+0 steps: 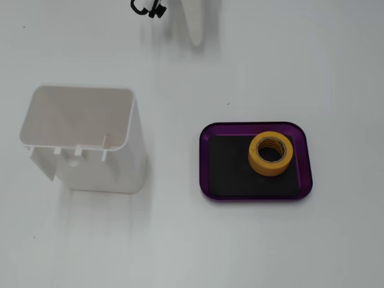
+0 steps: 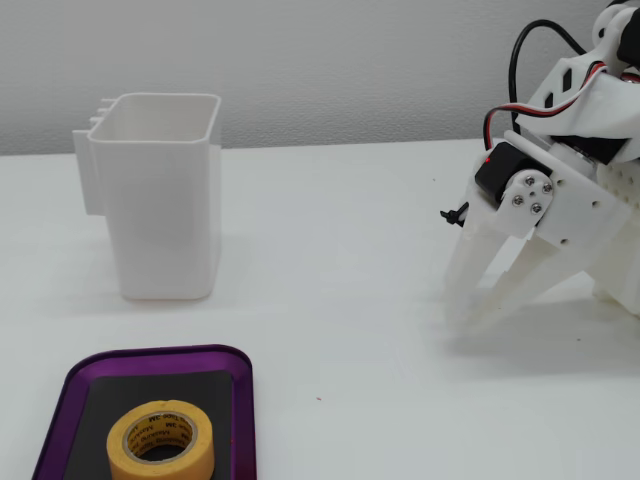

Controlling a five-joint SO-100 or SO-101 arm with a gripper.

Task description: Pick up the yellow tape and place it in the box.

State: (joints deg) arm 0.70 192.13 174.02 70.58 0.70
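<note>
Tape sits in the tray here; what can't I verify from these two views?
- Print on the yellow tape core: too small in both fixed views.
- The box near edge: cut off at the bottom.
- Gripper: white fingertips blend into the table; mostly out of frame in a fixed view.
- White container floor: hidden by its walls.

Box [image 1: 305,157]: glossy translucent-looking purple plastic rim, matt black floor. Yellow tape [image 1: 271,153]: matt papery roll, printed core. White container [image 2: 165,200], well apart from gripper [image 2: 478,300]: smooth plastic, faint sheen. Gripper fingers: white plastic, possibly printed. Table [image 2: 340,260]: smooth white.
</note>
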